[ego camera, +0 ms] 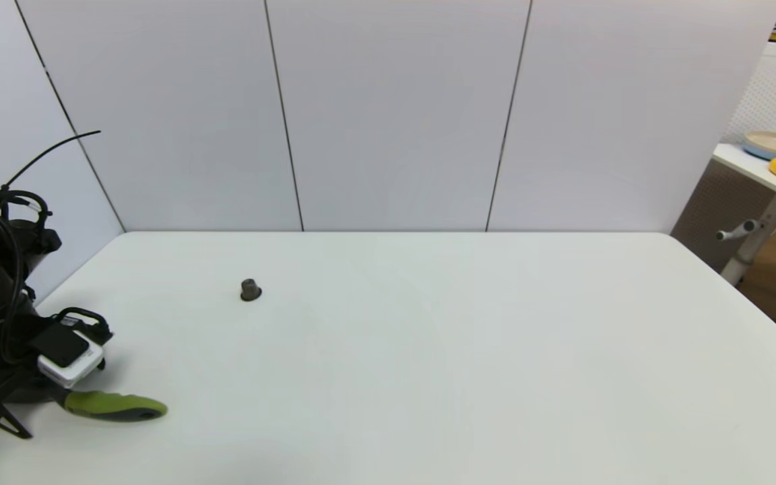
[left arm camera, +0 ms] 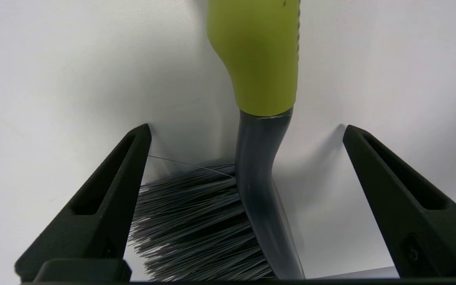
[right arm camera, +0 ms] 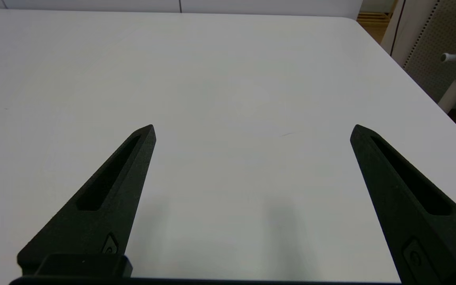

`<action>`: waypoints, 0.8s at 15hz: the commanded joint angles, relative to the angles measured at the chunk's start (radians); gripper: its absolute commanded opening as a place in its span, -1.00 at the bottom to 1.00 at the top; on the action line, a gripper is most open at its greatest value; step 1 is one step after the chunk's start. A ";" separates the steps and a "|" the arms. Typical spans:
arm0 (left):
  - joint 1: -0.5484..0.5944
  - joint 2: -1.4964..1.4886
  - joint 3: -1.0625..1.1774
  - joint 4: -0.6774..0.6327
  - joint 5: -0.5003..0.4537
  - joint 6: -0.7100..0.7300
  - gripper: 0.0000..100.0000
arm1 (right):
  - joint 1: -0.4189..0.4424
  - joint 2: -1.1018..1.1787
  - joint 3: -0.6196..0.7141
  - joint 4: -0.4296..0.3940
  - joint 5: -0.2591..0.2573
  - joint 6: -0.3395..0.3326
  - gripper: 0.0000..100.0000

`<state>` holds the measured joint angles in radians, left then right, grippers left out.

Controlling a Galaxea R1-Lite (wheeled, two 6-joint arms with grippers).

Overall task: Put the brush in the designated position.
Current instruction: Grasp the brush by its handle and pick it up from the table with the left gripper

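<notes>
You have one brush (left arm camera: pixel 257 118) lying at the bench's (ego camera: pixel 428 350) near-left corner, between the left gripper's (left arm camera: pixel 246 130) open jaws. One small dark knob (ego camera: pixel 250 289) stands well apart. The right gripper's (right arm camera: pixel 251 130) jaws are open over bare bench.

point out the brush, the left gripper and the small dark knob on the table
brush (left arm camera: pixel 257 59), left wrist view, on the lime-green handle
left gripper (left arm camera: pixel 247 130), left wrist view, midway between its open fingertips
small dark knob (ego camera: pixel 250 290), head view, on its body
</notes>
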<state>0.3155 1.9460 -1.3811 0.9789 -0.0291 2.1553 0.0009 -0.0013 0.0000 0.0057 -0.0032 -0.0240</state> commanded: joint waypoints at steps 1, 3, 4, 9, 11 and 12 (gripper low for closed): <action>-0.001 0.002 -0.001 -0.005 -0.002 0.011 1.00 | -0.001 0.001 0.002 0.000 0.000 -0.001 1.00; -0.001 0.007 -0.001 -0.009 -0.003 0.008 1.00 | 0.001 0.001 0.002 0.000 0.000 -0.001 1.00; -0.001 0.008 -0.003 -0.009 -0.003 0.008 1.00 | 0.001 0.001 0.002 0.000 0.000 -0.001 1.00; -0.001 0.019 -0.003 -0.029 -0.008 0.008 -1.00 | 0.001 0.001 0.002 0.000 0.000 -0.001 1.00; -0.001 0.021 -0.004 -0.029 -0.008 0.005 -1.00 | 0.001 0.001 0.002 0.000 0.000 -0.001 1.00; -0.001 0.021 -0.003 -0.029 -0.008 -0.002 -1.00 | 0.001 0.001 0.002 0.000 0.000 -0.001 1.00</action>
<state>0.3140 1.9628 -1.3855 0.9415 -0.0383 2.1462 0.0004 -0.0013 0.0000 0.0062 -0.0032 -0.0240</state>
